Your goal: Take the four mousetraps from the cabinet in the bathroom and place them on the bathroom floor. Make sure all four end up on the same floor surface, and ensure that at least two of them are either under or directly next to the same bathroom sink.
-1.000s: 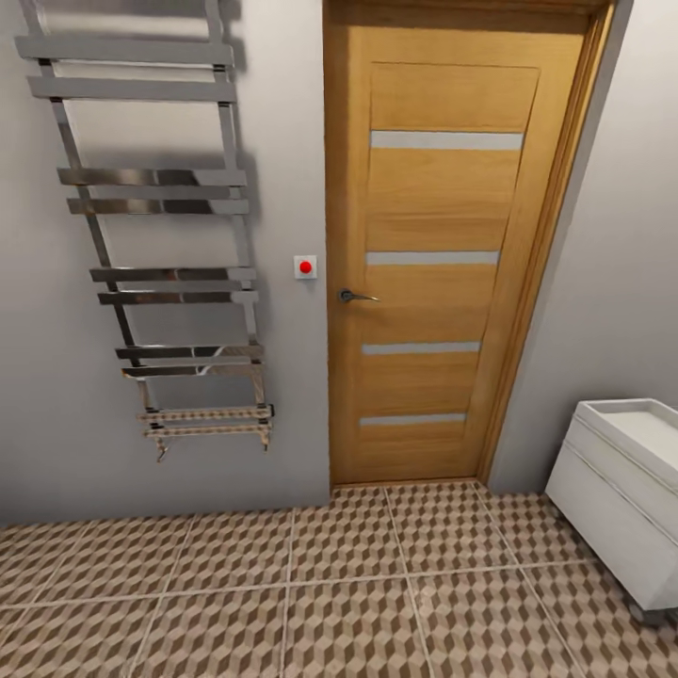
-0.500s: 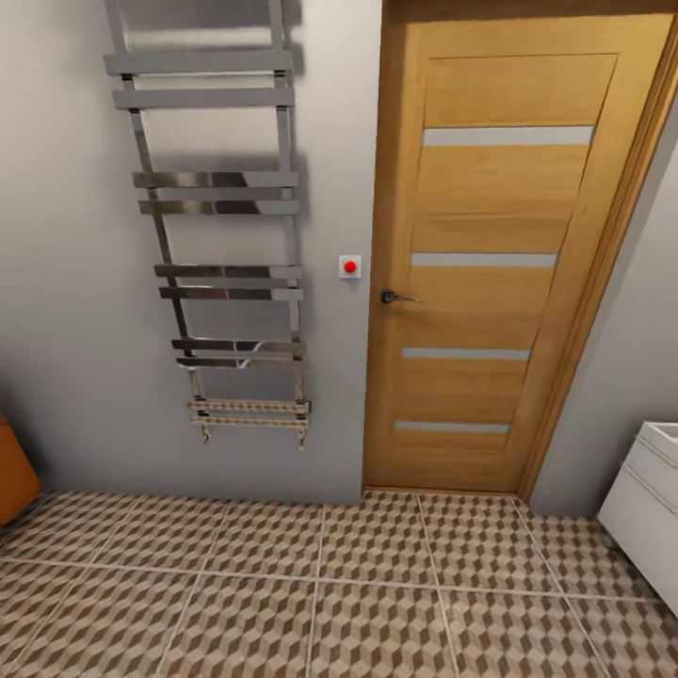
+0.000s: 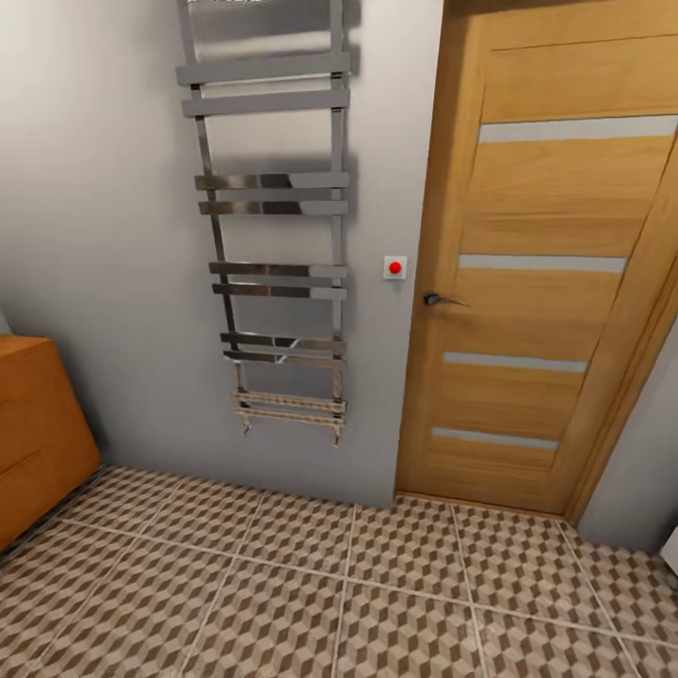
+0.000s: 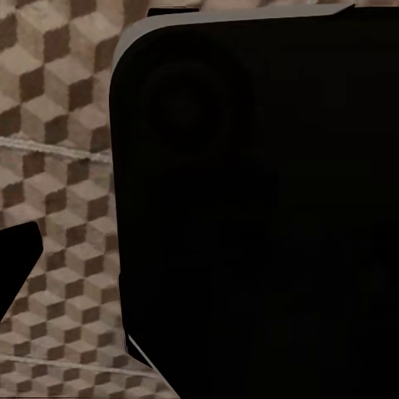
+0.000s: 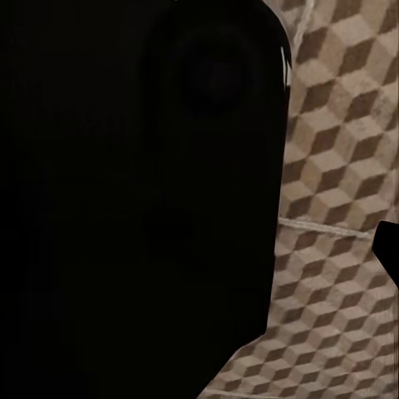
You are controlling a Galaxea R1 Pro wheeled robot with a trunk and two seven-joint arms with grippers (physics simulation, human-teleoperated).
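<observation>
No mousetraps are in sight as the robot faces a bathroom wall. One corner of the orange-brown cabinet [image 3: 38,438] shows at nine o'clock in the head view, standing on the bathroom floor [image 3: 282,603] of cube-patterned tiles. A chrome towel rail [image 3: 273,235] hangs at twelve o'clock, with a red-dotted switch [image 3: 395,267] and a wooden door [image 3: 556,282] toward three o'clock. Both wrist views look down on tile past dark housings; whether either claw is spread or pressed together cannot be told. Risk from here, as a judgement: the base could clip the cabinet's near corner while approaching, since so little of it is framed.
</observation>
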